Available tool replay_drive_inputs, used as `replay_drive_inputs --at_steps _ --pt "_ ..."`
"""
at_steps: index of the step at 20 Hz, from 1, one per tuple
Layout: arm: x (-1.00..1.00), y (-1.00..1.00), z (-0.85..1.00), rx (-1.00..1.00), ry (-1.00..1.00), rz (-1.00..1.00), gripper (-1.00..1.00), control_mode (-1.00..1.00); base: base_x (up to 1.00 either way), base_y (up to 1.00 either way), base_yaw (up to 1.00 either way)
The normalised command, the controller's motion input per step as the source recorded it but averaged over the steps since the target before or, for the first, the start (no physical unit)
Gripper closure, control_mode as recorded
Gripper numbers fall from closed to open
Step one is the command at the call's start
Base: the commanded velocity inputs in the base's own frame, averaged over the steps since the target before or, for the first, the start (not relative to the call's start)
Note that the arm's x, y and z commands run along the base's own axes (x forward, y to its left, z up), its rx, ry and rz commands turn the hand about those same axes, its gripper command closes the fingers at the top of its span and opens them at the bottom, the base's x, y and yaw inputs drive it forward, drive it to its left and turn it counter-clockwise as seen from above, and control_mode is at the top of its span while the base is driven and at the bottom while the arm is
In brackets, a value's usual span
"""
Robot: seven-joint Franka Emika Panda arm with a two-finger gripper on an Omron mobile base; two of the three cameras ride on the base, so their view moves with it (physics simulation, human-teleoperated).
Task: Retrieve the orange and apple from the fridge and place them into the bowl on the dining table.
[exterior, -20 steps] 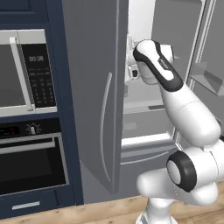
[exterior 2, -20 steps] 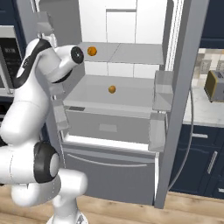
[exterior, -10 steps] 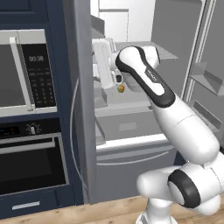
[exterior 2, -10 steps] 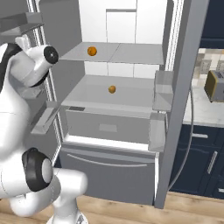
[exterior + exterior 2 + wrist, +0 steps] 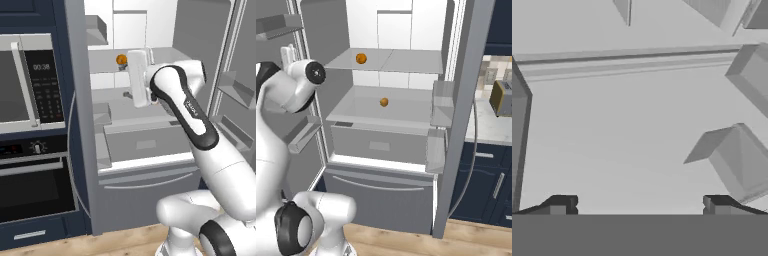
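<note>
My arm still blocks part of the fridge point(image 5: 406, 100) interior in the left view. Gripper point(image 5: 639, 202) spread, empty. Orange point(image 5: 361, 58) sits on the fridge's upper shelf, the smaller fruit point(image 5: 384, 102) (presumably the apple) one shelf below.
</note>
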Motion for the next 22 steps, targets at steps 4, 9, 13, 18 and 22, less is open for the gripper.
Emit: replay_drive_inputs --at_steps 4,9,13,18,22 --pt "-0.34 -0.64 0.04 -0.30 -0.07 0.00 -1.00 -1.00 0.00 0.00 0.00" --pt "-0.67 -0.66 0.00 -0.55 -0.25 0.06 -1.00 -1.00 0.00 0.00 0.00" --pt "-0.76 -0.97 0.00 -0.50 -0.35 0.15 -1.00 -1.00 0.00 0.00 0.00" --pt "-0.84 -0.76 -0.10 -0.45 -0.32 0.16 -1.00 -1.00 0.00 0.00 0.00" --pt "-0.56 -0.10 -0.39 -0.54 -0.30 0.09 -1.00 -1.00 0.00 0.00 0.00"
